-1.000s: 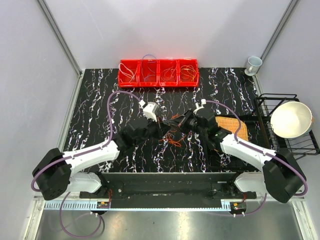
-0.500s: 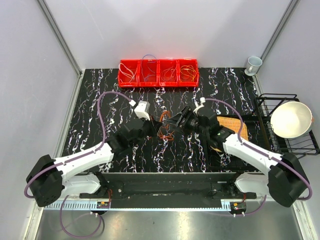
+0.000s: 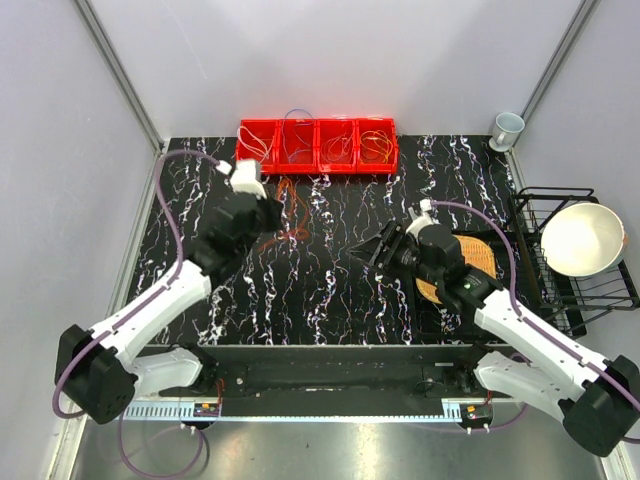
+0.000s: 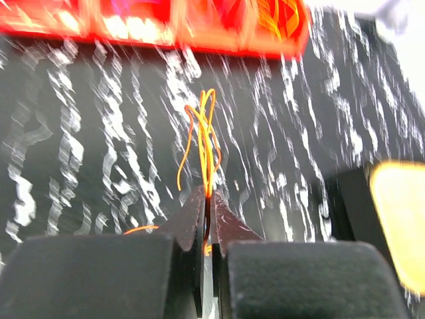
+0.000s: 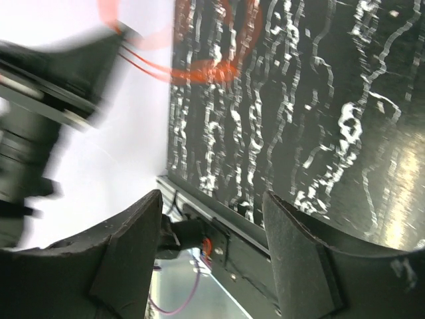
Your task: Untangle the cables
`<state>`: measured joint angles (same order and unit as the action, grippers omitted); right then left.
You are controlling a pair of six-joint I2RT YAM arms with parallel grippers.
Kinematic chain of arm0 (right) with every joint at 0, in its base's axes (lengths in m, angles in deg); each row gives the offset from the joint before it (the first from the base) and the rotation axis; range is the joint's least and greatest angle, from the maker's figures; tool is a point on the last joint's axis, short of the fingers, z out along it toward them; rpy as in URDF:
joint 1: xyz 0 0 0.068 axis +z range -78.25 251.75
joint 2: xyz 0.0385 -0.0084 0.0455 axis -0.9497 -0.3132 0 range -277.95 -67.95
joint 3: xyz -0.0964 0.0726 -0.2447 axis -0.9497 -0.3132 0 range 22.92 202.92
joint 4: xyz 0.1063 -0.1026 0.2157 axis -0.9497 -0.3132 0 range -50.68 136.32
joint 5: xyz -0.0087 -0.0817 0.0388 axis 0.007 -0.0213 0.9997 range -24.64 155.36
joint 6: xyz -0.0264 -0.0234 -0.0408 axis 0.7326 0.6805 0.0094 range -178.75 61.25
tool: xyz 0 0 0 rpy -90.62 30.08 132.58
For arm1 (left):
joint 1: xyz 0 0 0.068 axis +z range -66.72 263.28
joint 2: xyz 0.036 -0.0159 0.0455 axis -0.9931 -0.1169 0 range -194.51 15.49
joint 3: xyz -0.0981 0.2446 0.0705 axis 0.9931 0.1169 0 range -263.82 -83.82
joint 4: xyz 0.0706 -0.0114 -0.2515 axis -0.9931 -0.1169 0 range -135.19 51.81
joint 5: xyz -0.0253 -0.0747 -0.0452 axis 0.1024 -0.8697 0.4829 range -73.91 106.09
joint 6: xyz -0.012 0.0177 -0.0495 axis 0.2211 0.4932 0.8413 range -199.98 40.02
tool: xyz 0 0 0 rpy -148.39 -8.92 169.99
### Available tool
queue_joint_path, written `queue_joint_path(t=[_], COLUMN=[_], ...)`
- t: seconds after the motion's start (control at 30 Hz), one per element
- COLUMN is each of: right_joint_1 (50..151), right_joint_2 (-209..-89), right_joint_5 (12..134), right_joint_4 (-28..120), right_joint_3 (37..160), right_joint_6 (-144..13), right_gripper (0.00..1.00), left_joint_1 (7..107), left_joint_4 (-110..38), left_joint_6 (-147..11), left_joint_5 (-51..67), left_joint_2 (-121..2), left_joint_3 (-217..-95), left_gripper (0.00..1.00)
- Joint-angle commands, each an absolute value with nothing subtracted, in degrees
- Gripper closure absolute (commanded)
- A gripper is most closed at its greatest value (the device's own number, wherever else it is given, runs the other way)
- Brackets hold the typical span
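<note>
My left gripper (image 3: 270, 214) is at the back left of the table, just in front of the red bins (image 3: 317, 147). It is shut on a thin bundle of orange cables (image 3: 291, 207) that trails from its tips over the marbled tabletop. The left wrist view shows the jaws (image 4: 207, 197) pressed together on those orange cables (image 4: 204, 143), which loop out ahead. My right gripper (image 3: 371, 250) hangs open mid-table, apart from the cables, nothing between its fingers (image 5: 295, 246). In the right wrist view the orange cables (image 5: 199, 72) are a blurred streak.
The red bins hold more coiled cables (image 3: 375, 145). A woven mat (image 3: 472, 262) lies under the right arm. A black dish rack (image 3: 532, 215) with a white bowl (image 3: 582, 238) stands at the right edge. A cup (image 3: 507, 128) stands at the back right corner.
My right gripper has opened, let go of the tangle and drawn back to the right. My left arm has swung up and left toward the bins, carrying the orange cables along.
</note>
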<state>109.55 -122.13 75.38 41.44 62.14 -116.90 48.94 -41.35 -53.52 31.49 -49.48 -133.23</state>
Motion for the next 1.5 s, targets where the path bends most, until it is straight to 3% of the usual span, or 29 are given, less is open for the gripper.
queue_joint_path(t=[0.0, 0.37, 0.77, 1.0, 1.13, 1.47], right_joint_1=[109.9, 109.8, 109.8, 109.9, 109.9, 109.8], right_joint_2=[-119.7, -116.9, -126.4, -134.7, -139.5, -140.0], right_joint_5=[74.3, 76.3, 78.2, 80.6, 82.6, 83.8], right_joint_4=[38.4, 37.4, 39.8, 45.1, 49.0, 51.8], right_joint_3=[59.8, 55.4, 55.3, 56.7, 58.0, 58.0], right_joint_6=[-113.7, -113.2, -109.1, -108.6, -109.2, -110.7], right_gripper=[0.32, 0.32, 0.32, 0.32, 0.33, 0.34], left_joint_1=[54.7, 68.5, 77.8, 79.5, 81.0, 81.9], left_joint_4=[-43.1, -41.8, -29.1, -17.5, -19.4, -17.7], left_joint_6=[-57.5, -59.1, -52.3, -45.9, -44.0, -45.8], left_joint_5=[28.7, 21.5, 12.2, 9.5, 9.0, 13.7], left_joint_2=[-51.7, -72.1, -98.8, -112.2, -117.3, -112.9], left_joint_3=[-143.0, -167.3, -189.4, -192.8, -194.7, -187.2], left_gripper=[1.00, 1.00, 1.00, 1.00, 1.00, 1.00])
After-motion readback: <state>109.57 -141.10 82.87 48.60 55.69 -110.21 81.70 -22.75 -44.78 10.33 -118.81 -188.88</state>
